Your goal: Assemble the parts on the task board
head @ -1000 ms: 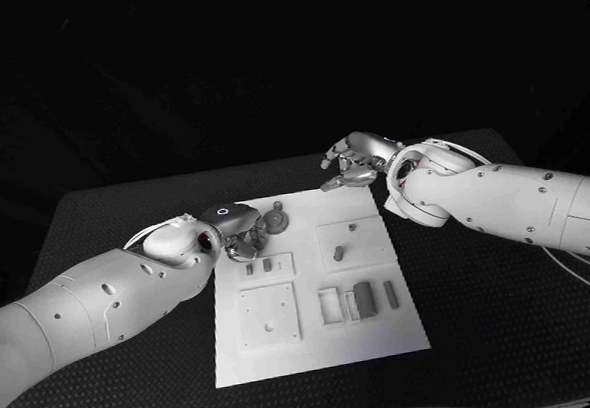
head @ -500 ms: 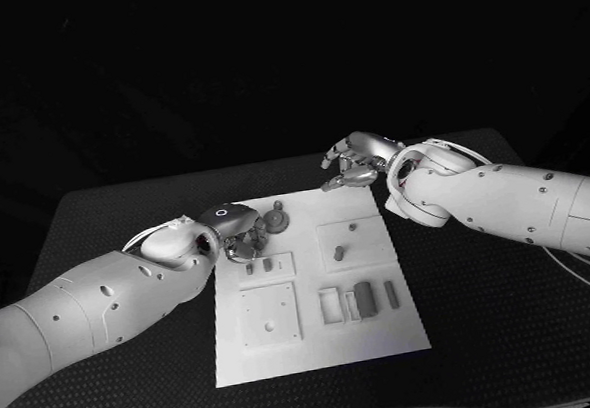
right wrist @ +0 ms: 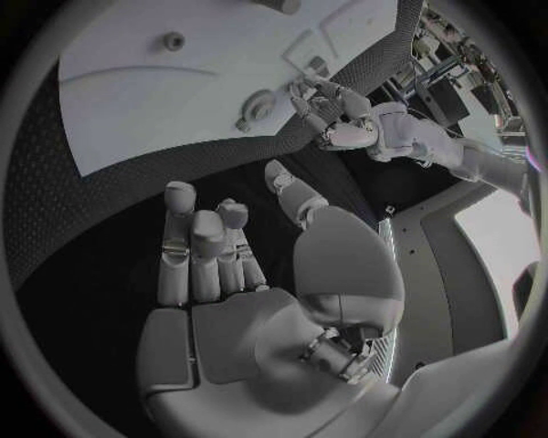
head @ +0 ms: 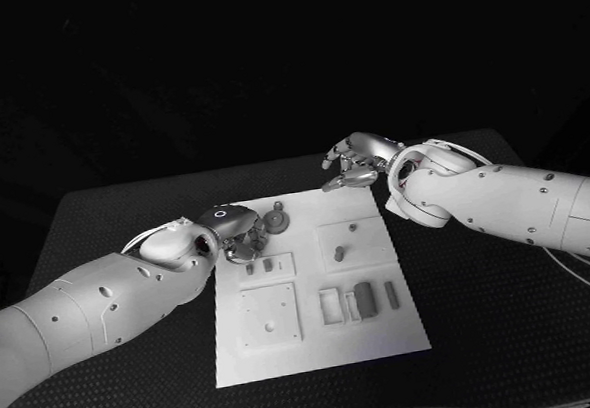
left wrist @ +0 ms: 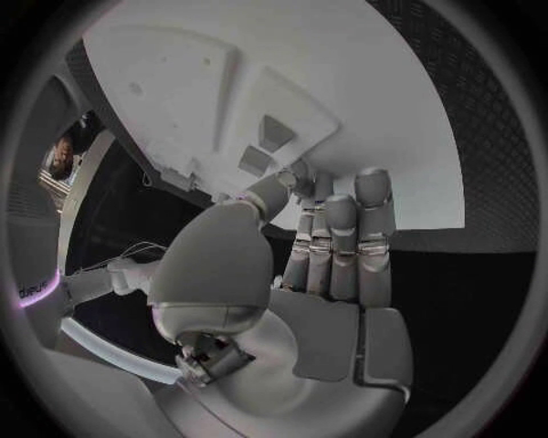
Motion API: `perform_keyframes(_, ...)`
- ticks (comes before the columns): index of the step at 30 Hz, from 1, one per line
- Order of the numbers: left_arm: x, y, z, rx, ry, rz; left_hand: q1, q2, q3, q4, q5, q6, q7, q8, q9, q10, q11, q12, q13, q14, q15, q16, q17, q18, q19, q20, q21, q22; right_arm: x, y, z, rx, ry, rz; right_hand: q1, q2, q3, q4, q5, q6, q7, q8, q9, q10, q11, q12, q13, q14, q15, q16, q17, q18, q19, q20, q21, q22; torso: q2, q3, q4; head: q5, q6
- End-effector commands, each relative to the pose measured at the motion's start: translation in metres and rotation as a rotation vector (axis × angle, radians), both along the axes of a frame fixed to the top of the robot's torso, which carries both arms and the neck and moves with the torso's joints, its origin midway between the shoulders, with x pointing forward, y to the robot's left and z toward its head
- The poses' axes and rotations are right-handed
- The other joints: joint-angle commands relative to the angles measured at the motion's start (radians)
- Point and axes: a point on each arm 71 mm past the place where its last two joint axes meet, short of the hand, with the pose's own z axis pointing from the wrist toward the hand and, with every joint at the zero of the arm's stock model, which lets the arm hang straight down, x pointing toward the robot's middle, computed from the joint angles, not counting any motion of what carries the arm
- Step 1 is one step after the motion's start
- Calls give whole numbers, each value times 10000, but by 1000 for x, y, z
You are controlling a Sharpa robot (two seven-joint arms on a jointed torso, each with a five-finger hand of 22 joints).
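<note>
1. barely anything has moved in the last second: my left hand (head: 236,233) has stayed at the task board's (head: 383,329) left edge, so assembly hasn't advanced.
2. its fingers are curled together, holding nothing i can see; the small parts (head: 258,266) lie just beside its fingertips.
3. my right hand (head: 357,161) hovers loosely spread, empty, at the board's far edge.

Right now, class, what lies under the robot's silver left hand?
Under the silver left hand lies the left edge of the white task board, with two small grey parts near its fingertips. Anything beneath the palm is covered.
</note>
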Motion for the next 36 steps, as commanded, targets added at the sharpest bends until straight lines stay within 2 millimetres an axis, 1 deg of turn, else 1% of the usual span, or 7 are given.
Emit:
perform_keyframes(1, -1, 0, -2, -10, 132, -9, -29, -111, -85, -2, -39, -207, 24, -120, -42, -86, 22, -61, 20, -98, 3, -53, 8, 1027, -53, 54, -51, 156, 0, 0, 0, 0, -2, 61, -86, -9, 4, 58, -16, 1, 55, 55, -16, -58, 5, 32, -13, -49, -8, -37, -16, 300, 10, -61, -58, 170, 0, 3, 0, 7, 4)
perform_keyframes(4, -1, 1, -2, -26, 106, 14, -90, -149, -186, 22, -47, -521, 34, -262, -127, -64, 14, -36, 69, -95, -2, -45, 17, 1037, -32, 59, -68, 161, 0, 0, 0, 0, -1, 59, -86, -10, 3, 58, -17, 0, 55, 54, -16, -59, 6, 32, -14, -49, -8, -37, -16, 301, 10, -61, -58, 170, 1, 1, 0, 8, 0)
perform_keyframes(8, -1, 2, -2, -50, 83, 37, -121, -178, -299, 15, -45, -801, -20, -370, -197, -56, 1, -27, 131, -82, -17, -35, 28, 1044, -9, 49, -79, 168, 0, 1, 0, 0, -2, 59, -85, -11, 4, 57, -16, -2, 55, 53, -16, -59, 6, 33, -15, -49, -8, -36, -16, 301, 10, -61, -58, 170, 0, 2, -1, 7, 2)
perform_keyframes(16, -1, 4, -1, -108, 31, 99, -102, -200, -370, 16, -42, -1105, -61, -472, -263, -34, -17, -14, 212, -62, -33, -23, 41, 1047, 23, 35, -91, 174, 0, 0, 0, -7, -1, 38, -84, -10, 5, 57, -16, -6, 56, 52, -17, -61, 7, 34, -17, -50, -7, -37, -17, 300, 10, -61, -59, 170, 0, 0, -1, 12, 5)
perform_keyframes(26, -4, 6, 1, -516, 37, -35, -69, -207, -385, 21, -39, -1099, -79, -432, -257, 38, -43, 24, 274, -33, -58, -11, 49, 1048, 56, 22, -86, 179, 0, 0, -1, -14, 20, 44, -84, -9, 5, 57, -16, -9, 57, 51, -18, -62, 8, 37, -20, -50, -6, -37, -17, 301, 10, -61, -59, 170, 1, 3, -4, 13, 5)
perform_keyframes(30, -5, 7, 1, -685, 29, -77, -90, -223, -443, 56, -42, -987, -148, -320, -229, 175, -102, 96, 389, 42, -114, 46, 79, 1045, 134, -18, -46, 200, 0, 0, -1, -15, 27, 55, -84, -8, 6, 57, -16, -8, 57, 52, -18, -63, 8, 38, -21, -50, -6, -36, -17, 300, 10, -61, -59, 171, 2, -3, -1, 1, -1)
perform_keyframes(36, -5, 8, 3, -920, -50, -41, -384, -248, -754, 164, -71, -844, -200, -183, -211, 404, -225, 246, 648, 179, -234, 231, 187, 1045, 274, -119, 98, 229, 0, -1, -1, -22, 32, 36, -87, -11, 3, 57, -17, -8, 58, 53, -18, -63, 8, 39, -22, -50, -5, -36, -17, 301, 10, -60, -59, 171, 2, 0, 1, -5, 12)
